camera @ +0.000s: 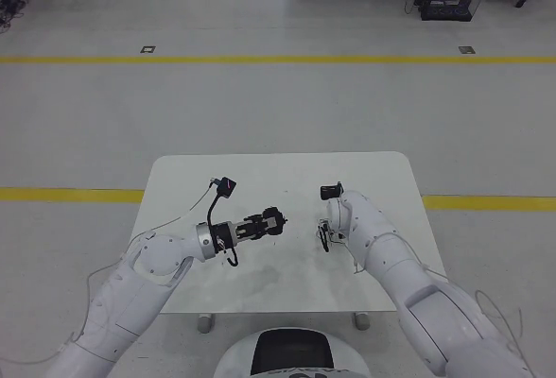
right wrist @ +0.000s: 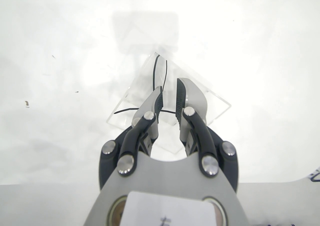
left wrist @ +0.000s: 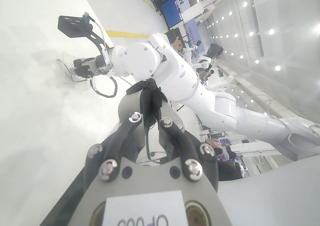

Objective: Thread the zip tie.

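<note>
We are seeing the white table (camera: 278,175) with its far edge well beyond both arms and its near edge close to the robot. Both grippers are hanging over the middle of it, well away from every edge. The left gripper (camera: 276,223) is pointing across at the right gripper (camera: 323,233), and a stretch of bare tabletop is lying between them. In the right wrist view, white surface is spreading around the clear plate (right wrist: 122,109) on all sides, and a few dark specks (right wrist: 26,103) are lying off to one side, well apart from it.

The zip tie (right wrist: 156,69) is lying on that clear plate, just under the right gripper (right wrist: 168,96). It is showing as a thin black strand, bent into a narrow loop beyond the fingertips, with a tail running crosswise behind the fingers (right wrist: 181,96) and out past the plate's edge. The right gripper's fingers are standing apart with a plain gap between the ribbed pads. One loop strand is running right beside one fingertip; we cannot tell whether they are touching.

From the left wrist view, the plate (left wrist: 67,59) and zip tie (left wrist: 67,70) are sitting just in front of the right gripper (left wrist: 77,69). The left gripper (left wrist: 147,98) is clenched on a crumpled black strip (left wrist: 150,86), whose nature we cannot make out.
</note>
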You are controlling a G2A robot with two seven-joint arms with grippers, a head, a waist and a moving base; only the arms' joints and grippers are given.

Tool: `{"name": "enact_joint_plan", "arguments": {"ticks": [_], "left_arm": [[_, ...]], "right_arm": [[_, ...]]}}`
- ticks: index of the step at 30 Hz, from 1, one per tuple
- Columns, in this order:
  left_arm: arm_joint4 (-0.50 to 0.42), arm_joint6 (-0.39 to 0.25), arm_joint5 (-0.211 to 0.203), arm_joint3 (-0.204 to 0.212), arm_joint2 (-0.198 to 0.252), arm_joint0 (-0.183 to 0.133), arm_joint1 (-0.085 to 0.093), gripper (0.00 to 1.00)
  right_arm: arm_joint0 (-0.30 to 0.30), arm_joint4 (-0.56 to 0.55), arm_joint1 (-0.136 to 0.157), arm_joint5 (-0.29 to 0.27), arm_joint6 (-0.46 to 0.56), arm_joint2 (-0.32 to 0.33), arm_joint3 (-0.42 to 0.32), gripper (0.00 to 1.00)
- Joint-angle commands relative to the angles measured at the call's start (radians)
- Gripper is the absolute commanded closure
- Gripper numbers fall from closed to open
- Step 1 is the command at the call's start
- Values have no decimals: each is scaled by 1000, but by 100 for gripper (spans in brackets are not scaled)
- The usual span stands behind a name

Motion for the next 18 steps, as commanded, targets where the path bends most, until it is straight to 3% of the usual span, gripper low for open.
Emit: {"name": "enact_joint_plan", "arguments": {"ticks": [1, 18], "left_arm": [[0, 0, 0, 0, 0, 0, 0, 100], [0, 0, 0, 0, 0, 0, 0, 100]], "right_arm": [[5, 5, -3, -4, -5, -2, 12, 86], [47, 36, -31, -18, -53, -22, 117, 89]]}}
